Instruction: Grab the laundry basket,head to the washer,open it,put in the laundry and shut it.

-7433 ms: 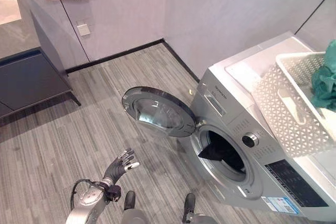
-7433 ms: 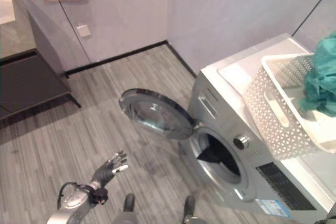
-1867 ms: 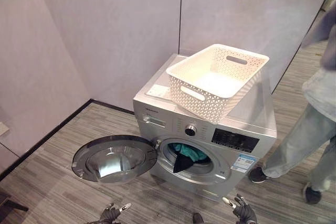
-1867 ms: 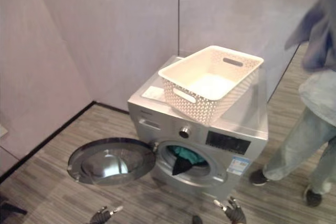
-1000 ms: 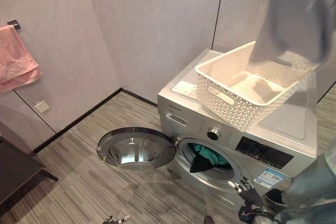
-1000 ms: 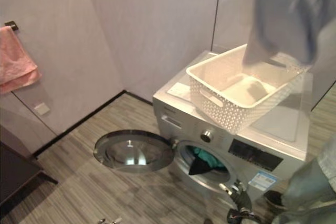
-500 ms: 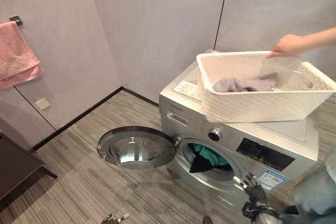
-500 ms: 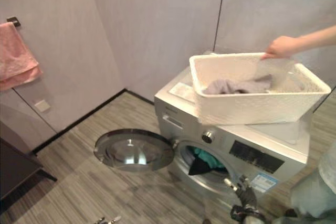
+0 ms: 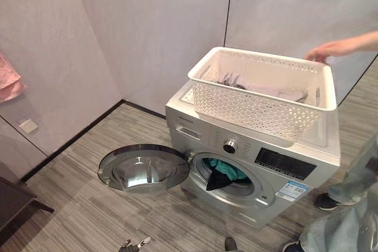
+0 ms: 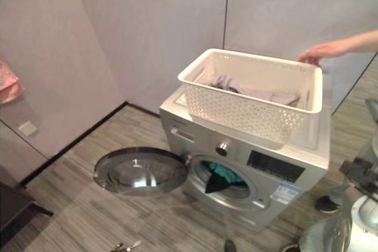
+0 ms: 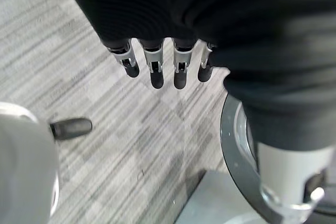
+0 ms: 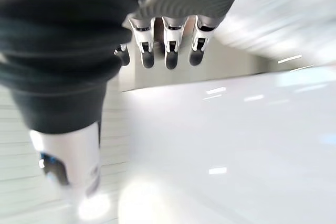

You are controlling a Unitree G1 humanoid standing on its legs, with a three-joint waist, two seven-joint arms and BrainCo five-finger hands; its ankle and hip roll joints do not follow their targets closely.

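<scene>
I've got the white laundry basket sitting on top of the washer, grey laundry inside it, a person's hand at its far rim. The washer door hangs wide open, teal and dark clothes in the drum. My left hand is relaxed, holding nothing, low over the floor; my right hand is loose and empty too.

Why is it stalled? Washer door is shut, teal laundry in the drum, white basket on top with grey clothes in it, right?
Not quite: the washer door is open, swung out to the washer's left, as the left eye view shows. The rest holds: teal laundry sits in the drum, and the white basket rests on top with grey clothes inside.
</scene>
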